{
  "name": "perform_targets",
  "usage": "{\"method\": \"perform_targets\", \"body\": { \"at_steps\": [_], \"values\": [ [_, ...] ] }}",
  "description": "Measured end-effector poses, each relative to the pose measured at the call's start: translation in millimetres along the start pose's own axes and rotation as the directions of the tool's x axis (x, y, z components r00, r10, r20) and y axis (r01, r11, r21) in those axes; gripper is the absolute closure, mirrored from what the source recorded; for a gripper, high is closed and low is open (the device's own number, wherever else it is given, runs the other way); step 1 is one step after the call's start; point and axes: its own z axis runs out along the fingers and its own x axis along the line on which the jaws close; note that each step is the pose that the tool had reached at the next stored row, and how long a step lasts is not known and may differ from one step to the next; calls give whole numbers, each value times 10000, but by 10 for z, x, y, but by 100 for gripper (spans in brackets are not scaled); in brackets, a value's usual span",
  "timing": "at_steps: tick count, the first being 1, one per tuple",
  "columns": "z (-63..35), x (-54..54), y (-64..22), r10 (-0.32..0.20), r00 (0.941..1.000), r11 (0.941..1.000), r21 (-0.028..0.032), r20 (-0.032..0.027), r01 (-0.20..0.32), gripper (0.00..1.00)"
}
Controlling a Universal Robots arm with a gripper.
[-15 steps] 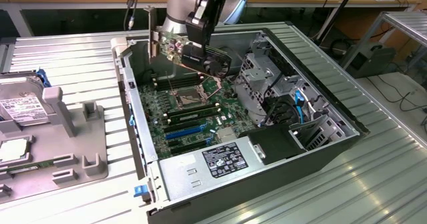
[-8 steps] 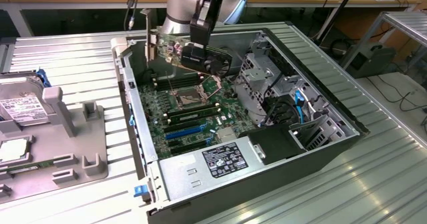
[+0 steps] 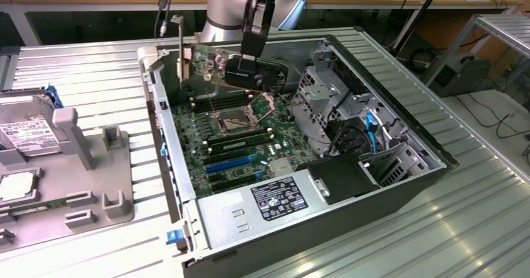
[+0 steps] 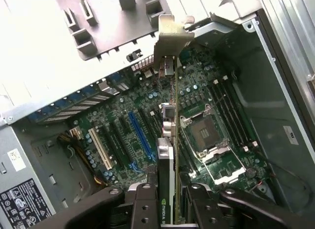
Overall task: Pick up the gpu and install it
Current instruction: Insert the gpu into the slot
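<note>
Pincer point(image 4: 170, 202) clamped on gpu point(image 4: 173, 115), held edge-on above mobo point(image 4: 123, 125), bracket toward case point(image 4: 256, 81) rear, prob. so connector faces slots.

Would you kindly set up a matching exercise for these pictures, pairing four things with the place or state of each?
Things: 1 gpu; 2 hard drive; 3 CPU socket; 4 gripper.
Places or states: A lying on the grey tray outside the case; B shut on the gpu; C held above the motherboard; D set in the motherboard.
Pairs: 1-C; 2-A; 3-D; 4-B.
</note>
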Motion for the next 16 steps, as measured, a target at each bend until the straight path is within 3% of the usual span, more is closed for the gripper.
{"method": "perform_targets", "body": {
  "at_steps": [4,9,16],
  "values": [
    [0,0,0,-639,9980,9980,-11,-27,639,73],
    [0,0,0,-1569,9876,9876,-29,-64,1569,73],
    [0,0,0,-2758,9612,9612,-58,-110,2757,73]
  ]
}}
